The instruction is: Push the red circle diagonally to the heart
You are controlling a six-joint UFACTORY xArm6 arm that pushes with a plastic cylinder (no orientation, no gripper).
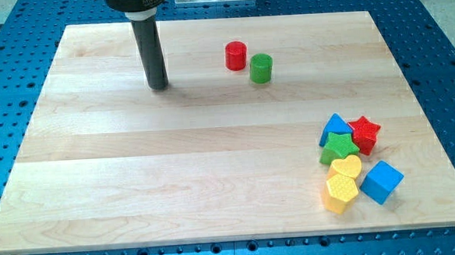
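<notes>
Camera view showed the table [98, 197], with my tip [159, 87] well left of the red circle [235, 56]; no claw existed to judge. The yellow heart [347, 168] lay lower right, so pushing well probably meant starting from the circle's upper-left, clearing the green cylinder [261, 68].

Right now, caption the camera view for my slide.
My tip rests left of the red circle and green circle; yellow heart sits lower right.
</notes>
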